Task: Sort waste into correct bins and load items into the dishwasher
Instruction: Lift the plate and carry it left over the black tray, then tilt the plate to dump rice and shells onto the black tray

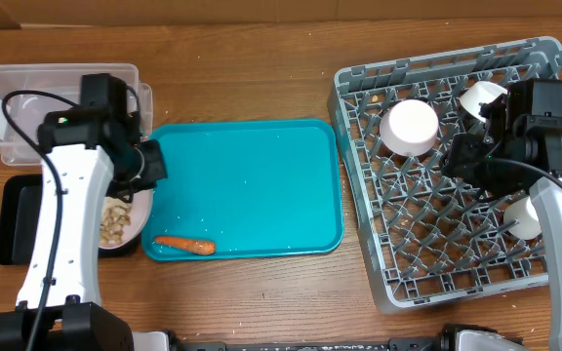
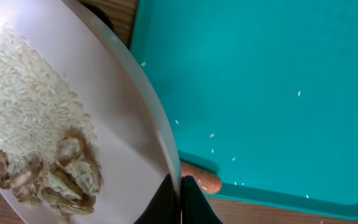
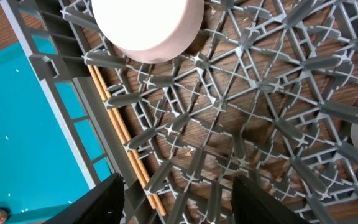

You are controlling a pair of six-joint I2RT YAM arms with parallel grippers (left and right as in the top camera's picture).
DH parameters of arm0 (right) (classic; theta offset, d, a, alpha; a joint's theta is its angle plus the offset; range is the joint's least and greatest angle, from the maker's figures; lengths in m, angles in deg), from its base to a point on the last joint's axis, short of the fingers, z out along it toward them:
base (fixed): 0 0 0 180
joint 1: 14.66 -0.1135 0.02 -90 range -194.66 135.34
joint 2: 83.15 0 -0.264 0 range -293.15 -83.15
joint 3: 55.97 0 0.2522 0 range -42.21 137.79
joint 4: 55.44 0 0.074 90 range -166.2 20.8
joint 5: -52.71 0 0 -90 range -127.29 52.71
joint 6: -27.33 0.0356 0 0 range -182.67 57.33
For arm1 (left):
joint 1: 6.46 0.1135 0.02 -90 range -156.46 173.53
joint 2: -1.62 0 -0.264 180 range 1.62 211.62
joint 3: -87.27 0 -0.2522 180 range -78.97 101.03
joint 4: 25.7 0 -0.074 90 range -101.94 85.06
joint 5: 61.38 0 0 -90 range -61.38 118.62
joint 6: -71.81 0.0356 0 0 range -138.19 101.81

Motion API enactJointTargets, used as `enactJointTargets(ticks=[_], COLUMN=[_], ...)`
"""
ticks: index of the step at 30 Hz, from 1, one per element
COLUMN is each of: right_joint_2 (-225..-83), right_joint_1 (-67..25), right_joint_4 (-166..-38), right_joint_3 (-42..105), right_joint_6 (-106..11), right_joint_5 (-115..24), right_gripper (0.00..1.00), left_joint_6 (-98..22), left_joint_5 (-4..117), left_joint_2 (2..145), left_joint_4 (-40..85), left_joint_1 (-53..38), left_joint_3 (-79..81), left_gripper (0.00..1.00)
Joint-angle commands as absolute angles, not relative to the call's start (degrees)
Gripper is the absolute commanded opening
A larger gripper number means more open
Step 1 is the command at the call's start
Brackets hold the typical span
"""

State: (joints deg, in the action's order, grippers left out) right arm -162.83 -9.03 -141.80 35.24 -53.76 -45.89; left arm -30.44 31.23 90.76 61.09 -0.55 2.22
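**Wooden bench, plate of scraps in the left pincer**

The brown wooden bench [image 1: 261,58] fills my overhead feed, with a teal tray [image 1: 252,185] in the middle of it. A lone carrot [image 1: 183,245] lies along the tray's near edge, with stray white grains scattered across the teal around it.

On my left wrist feed, the left pincer [image 2: 180,196] is clamped on the rim of the plate [image 2: 129,112], a finger on each face of the edge. The plate carries a heap of rice [image 2: 23,99] and a cluster of peanut shells [image 2: 61,177]. From above, it sits just beside the tray's left edge, overlapping the black bin [image 1: 13,219]. The clear bin [image 1: 27,88] is further back.

Over on the right, the grey dish rack [image 1: 427,263] holds a white bowl [image 1: 410,128] mouth-down near its back left corner and two more white cups [image 1: 481,97], [image 1: 523,216]. The right pincer [image 3: 182,205] is above the rack's grid, fingers [image 3: 104,202] spread wide with nothing between them. A pair of chopsticks [image 3: 120,134] lies in the rack along its tray-side wall.
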Motion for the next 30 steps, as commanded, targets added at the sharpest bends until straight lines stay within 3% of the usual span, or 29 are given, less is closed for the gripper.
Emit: enactJointTargets(ticks=[1,30], right_joint_2=[-162.9,-162.9], right_joint_1=[-8.9,-8.9], right_joint_4=[-141.5,-141.7], right_joint_3=[35.0,35.0], right_joint_6=[-54.2,-54.2], right_joint_5=[-46.0,-46.0], right_gripper=[0.58,0.58], left_joint_6=[-25.1,-13.6], left_joint_5=[33.6,67.1], left_joint_2=[89.8,93.8], left_joint_4=[59.7,55.1], left_joint_1=[3.1,29.9], left_joint_3=[2.1,2.1], left_gripper=[0.04,0.04])
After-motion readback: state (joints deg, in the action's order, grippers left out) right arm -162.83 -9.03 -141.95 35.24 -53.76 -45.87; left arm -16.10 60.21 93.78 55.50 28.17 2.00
